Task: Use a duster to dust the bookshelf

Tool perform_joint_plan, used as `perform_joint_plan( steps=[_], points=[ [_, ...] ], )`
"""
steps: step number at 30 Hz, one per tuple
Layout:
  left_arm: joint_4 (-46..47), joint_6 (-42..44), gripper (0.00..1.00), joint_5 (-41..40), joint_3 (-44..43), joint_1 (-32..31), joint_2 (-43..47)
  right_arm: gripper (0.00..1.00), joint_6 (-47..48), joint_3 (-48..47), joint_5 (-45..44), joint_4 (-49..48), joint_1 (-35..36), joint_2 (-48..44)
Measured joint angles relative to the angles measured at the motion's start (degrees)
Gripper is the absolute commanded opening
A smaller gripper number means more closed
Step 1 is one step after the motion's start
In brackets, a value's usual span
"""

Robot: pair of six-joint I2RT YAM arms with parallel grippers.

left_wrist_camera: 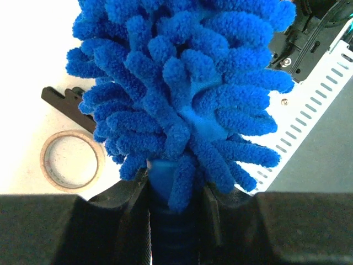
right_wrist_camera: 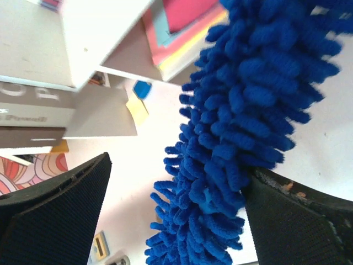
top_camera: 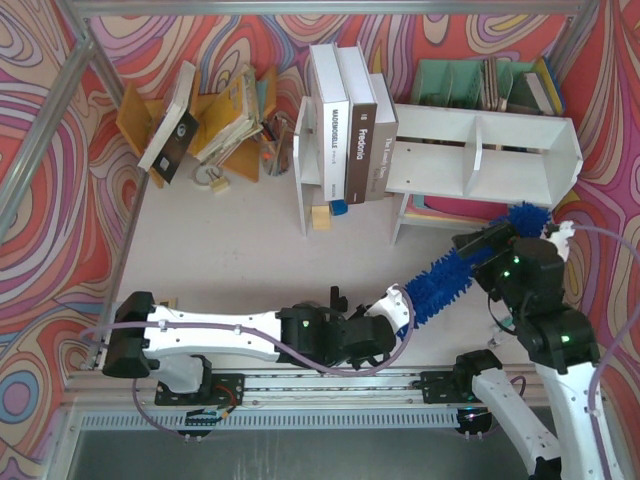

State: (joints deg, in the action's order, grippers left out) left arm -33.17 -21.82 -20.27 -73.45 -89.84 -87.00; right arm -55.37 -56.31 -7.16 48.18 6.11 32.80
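The white bookshelf [top_camera: 480, 150] stands at the back right on its legs, and its underside [right_wrist_camera: 83, 38] shows in the right wrist view. The blue fluffy duster [top_camera: 450, 275] lies slanted from centre front up toward the shelf's lower right corner. My left gripper [top_camera: 400, 305] is shut on the duster's blue handle [left_wrist_camera: 165, 182], with the fluffy head [left_wrist_camera: 187, 83] filling the view just beyond my left gripper [left_wrist_camera: 174, 199]. My right gripper [top_camera: 490, 245] stands open around the duster's far half. There the duster [right_wrist_camera: 248, 110] rests against the right finger [right_wrist_camera: 298, 221], well apart from the left finger [right_wrist_camera: 55, 210] of my right gripper [right_wrist_camera: 176, 204].
Three big books [top_camera: 350, 120] stand against the shelf's left end. A yellow-orange book rack [top_camera: 215, 115] sits back left, a teal organizer [top_camera: 470, 85] behind the shelf. Coloured folders [top_camera: 450, 210] lie under the shelf, small blocks [top_camera: 321, 216] beside its leg. A tape ring [left_wrist_camera: 71, 160] lies near the left gripper.
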Motion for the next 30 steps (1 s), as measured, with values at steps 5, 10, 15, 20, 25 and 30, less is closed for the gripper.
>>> perform_joint_plan(
  steps=[5,10,15,20,25,30],
  points=[
    [-2.2,-0.3,0.00,-1.9,-0.4,-1.1,2.7,0.87,5.3,-12.6,-4.1,3.5,0.0,3.2],
    [-6.3,-1.5,0.00,-2.8,-1.0,-1.6,5.0,0.88,11.0,-25.6,-8.7,5.8,0.0,8.7],
    [-7.9,-3.1,0.00,-4.7,-7.8,-1.6,2.9,0.88,15.9,-36.4,-12.9,9.2,0.0,13.4],
    [-8.1,-4.6,0.00,-8.7,-16.0,-1.6,-2.7,0.89,18.6,-44.0,-16.6,11.5,0.0,17.1],
    [-10.0,-6.5,0.00,-10.2,-25.3,-1.1,-10.3,0.89,19.9,-45.0,-19.9,13.3,0.1,17.3],
    [-11.8,-10.2,0.00,-9.0,-32.7,2.0,-18.8,0.90,20.2,-45.2,-21.5,13.5,0.2,17.2]
  ],
)
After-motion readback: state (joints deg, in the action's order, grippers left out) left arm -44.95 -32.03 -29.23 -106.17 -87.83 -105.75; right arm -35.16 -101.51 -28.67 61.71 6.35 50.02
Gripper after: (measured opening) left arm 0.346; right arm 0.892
